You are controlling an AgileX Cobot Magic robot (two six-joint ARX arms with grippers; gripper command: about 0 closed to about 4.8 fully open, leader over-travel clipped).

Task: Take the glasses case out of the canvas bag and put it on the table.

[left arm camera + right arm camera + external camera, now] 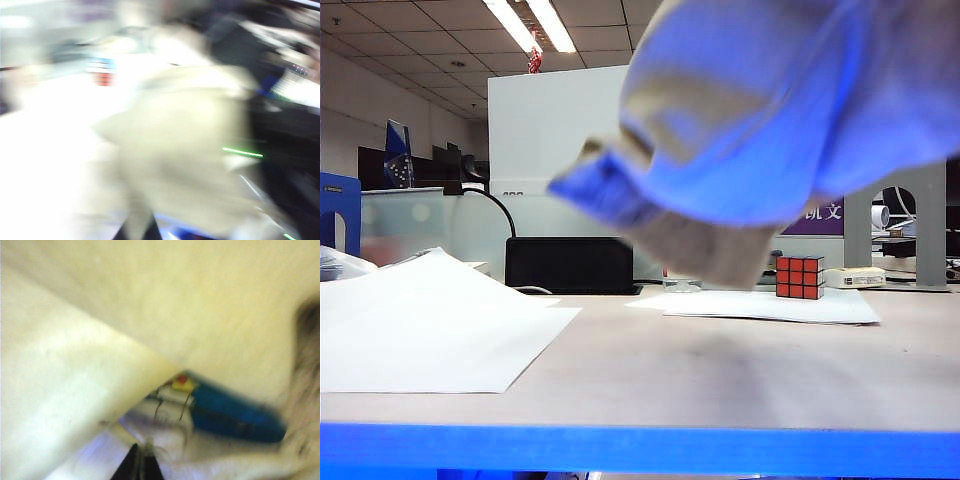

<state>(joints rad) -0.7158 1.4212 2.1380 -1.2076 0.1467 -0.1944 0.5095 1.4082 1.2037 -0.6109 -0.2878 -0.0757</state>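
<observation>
Tabletop [650, 385] bare up front. Canvas bag [790, 110] is lifted above it, blurred. Glasses case not identifiable; likely inside. Left gripper [140, 232] closed beside the cloth; hold unclear. Right gripper [141, 465] closed under bag folds, hold unclear. Step: opening/searching. Next: expose the case.

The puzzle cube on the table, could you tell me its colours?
Red and orange faces on the puzzle cube, clearest in the exterior view.

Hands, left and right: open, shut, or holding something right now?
Left hand: shut, apparently pinching the canvas bag, though the view is blurred.
Right hand: shut, tips together near the bag's cloth; whether it holds anything cannot be told.
</observation>
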